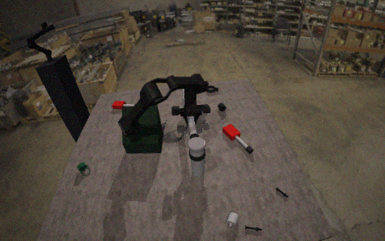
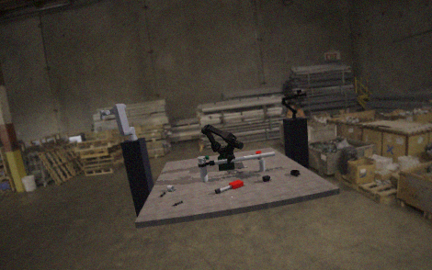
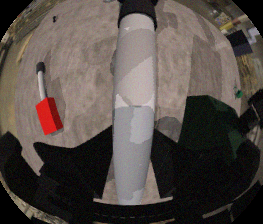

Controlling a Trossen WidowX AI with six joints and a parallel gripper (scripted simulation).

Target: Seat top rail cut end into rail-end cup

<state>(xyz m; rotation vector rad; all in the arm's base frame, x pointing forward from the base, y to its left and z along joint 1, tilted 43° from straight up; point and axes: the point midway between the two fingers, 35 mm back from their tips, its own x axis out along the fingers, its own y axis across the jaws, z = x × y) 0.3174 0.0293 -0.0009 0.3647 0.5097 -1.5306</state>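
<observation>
The light grey rail (image 1: pixel 192 125) (image 2: pixel 249 157) (image 3: pixel 134 75) runs level from the small post (image 2: pixel 262 165) to the big post (image 1: pixel 198 168) (image 2: pixel 204 174). My gripper (image 1: pixel 191 118) (image 3: pixel 131 127) is shut on the rail, with a black finger on each side. In the wrist view the rail's far end meets the mouth of the black rail-end cup (image 3: pixel 137 9) (image 2: pixel 210 163) and its tip is hidden inside; how deep it sits I cannot tell. The black brace band (image 1: pixel 197 156) is up just below the pale post cap (image 1: pixel 197 143). The loop cap is not clear.
The dark green block (image 1: pixel 142 141) (image 3: pixel 207 122) under the arm stands beside the rail. A red-handled tool (image 1: pixel 231 132) (image 2: pixel 236 185) (image 3: pixel 49 116) lies on the other side. A black fitting (image 1: pixel 222 106), a white cup (image 1: pixel 233 218), two dark bolts and a green clamp (image 1: pixel 83 168) lie about the table.
</observation>
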